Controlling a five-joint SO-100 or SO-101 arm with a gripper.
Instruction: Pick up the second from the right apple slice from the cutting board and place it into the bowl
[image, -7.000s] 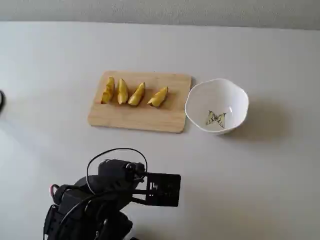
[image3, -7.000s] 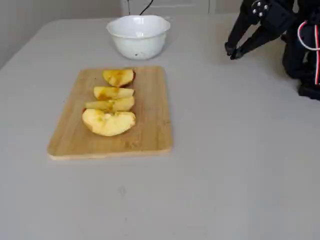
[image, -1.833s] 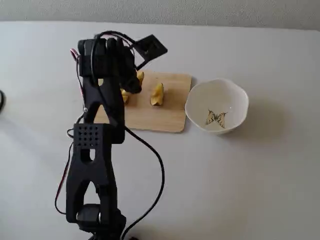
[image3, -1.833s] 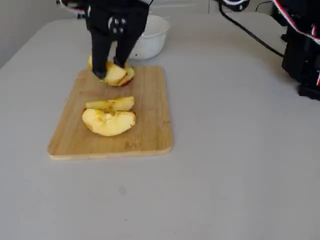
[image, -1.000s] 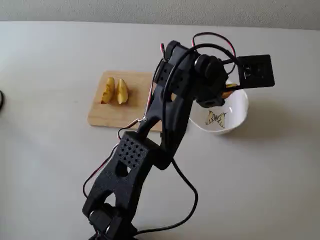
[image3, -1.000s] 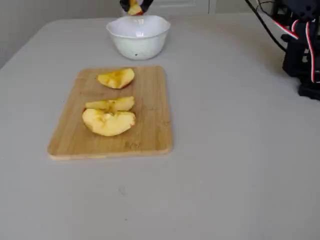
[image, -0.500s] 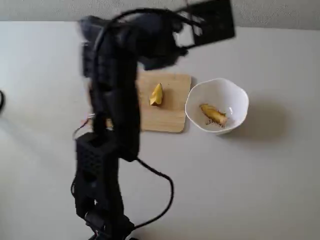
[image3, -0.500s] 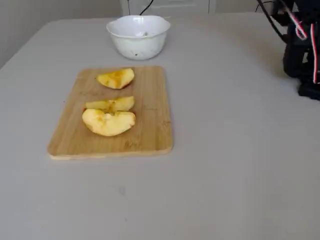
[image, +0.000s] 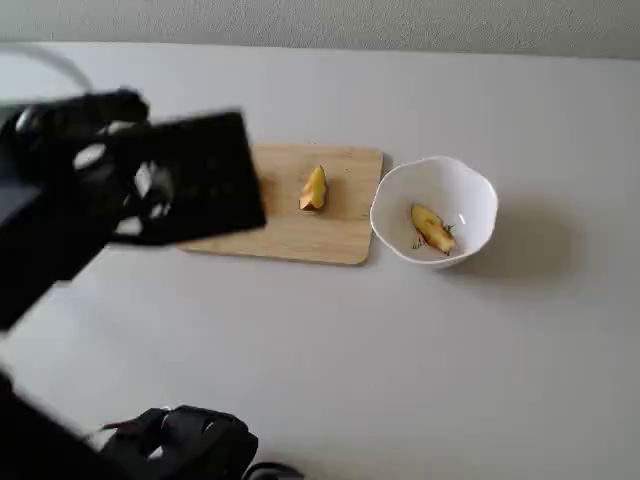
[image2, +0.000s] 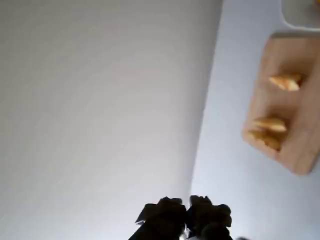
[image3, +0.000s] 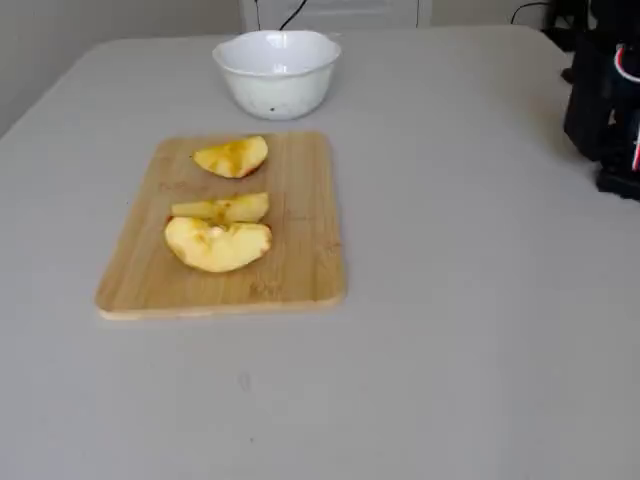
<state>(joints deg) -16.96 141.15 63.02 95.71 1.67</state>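
Wrist view: we are holding our claw (image2: 187, 215) nearly closed and empty, with the apple slice (image2: 270, 124) lying well off to its upper right, long axis crosswise.

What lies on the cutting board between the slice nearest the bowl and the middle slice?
Only bare cutting board separates the nearest slice from the middle slice, seen in a fixed view.

White bowl (image3: 277, 70), tan cutting board (image3: 300, 250)
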